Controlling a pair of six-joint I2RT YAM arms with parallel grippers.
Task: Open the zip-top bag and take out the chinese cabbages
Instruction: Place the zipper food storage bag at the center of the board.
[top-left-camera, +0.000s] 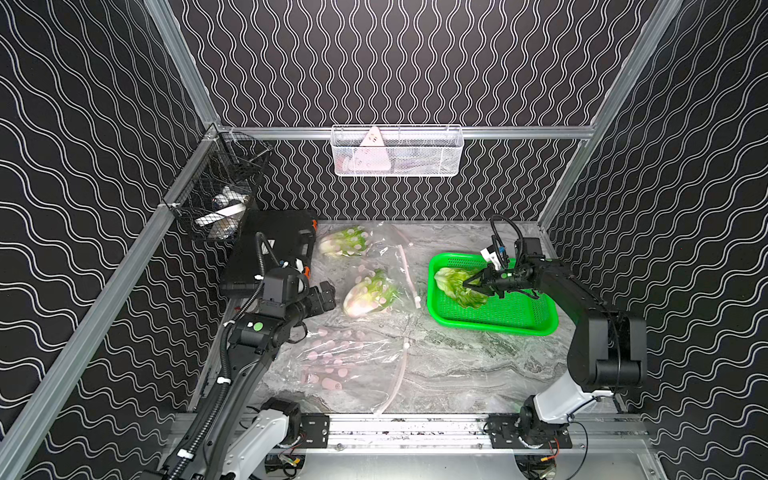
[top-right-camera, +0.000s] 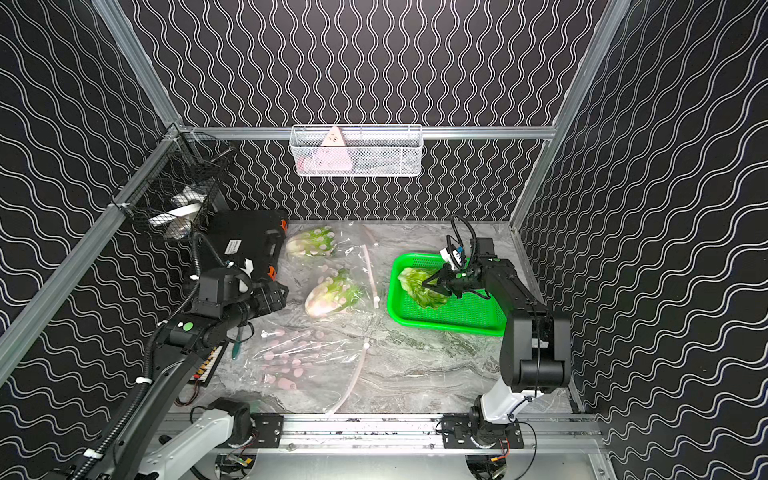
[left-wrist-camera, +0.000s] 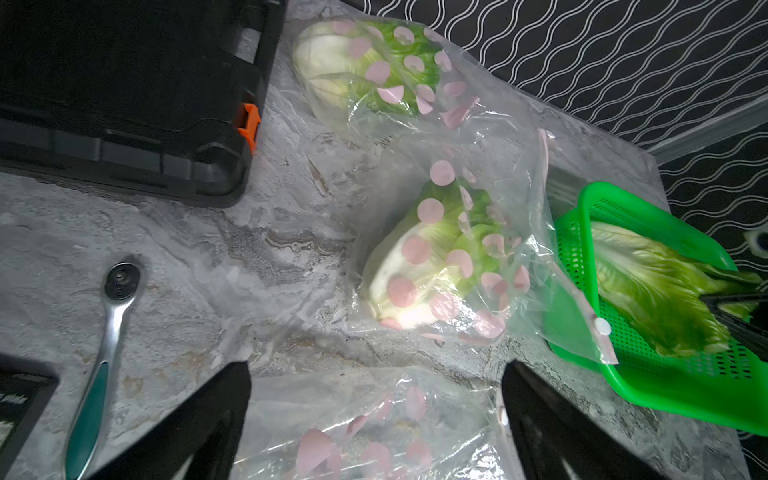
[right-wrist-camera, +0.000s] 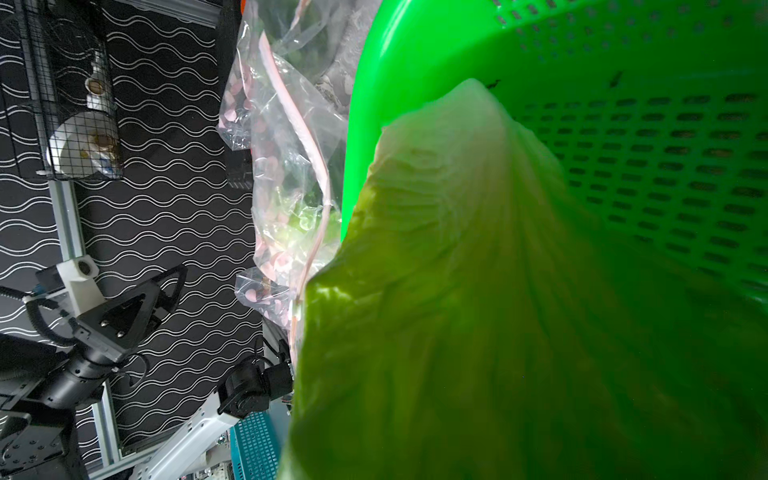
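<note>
a robotics lab test cell: an aluminium-profile frame (top-left-camera: 415, 132) boxes in a marble-look worktop (top-left-camera: 457, 365), the walls (top-left-camera: 395, 62) are lined with black wavy-line sheeting, a left arm (top-left-camera: 245, 361) and a right arm (top-left-camera: 598, 332) are bolted to a rail (top-left-camera: 415, 430) along the near edge, and a black wire basket (top-left-camera: 216, 187) and a white mesh basket (top-left-camera: 397, 151) hang from the frame.

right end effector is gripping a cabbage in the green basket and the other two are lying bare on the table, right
Not quite: the right end effector does grip a cabbage in the green basket, but the other two aren't bare. The left wrist view shows both still inside the dotted bag.
</note>
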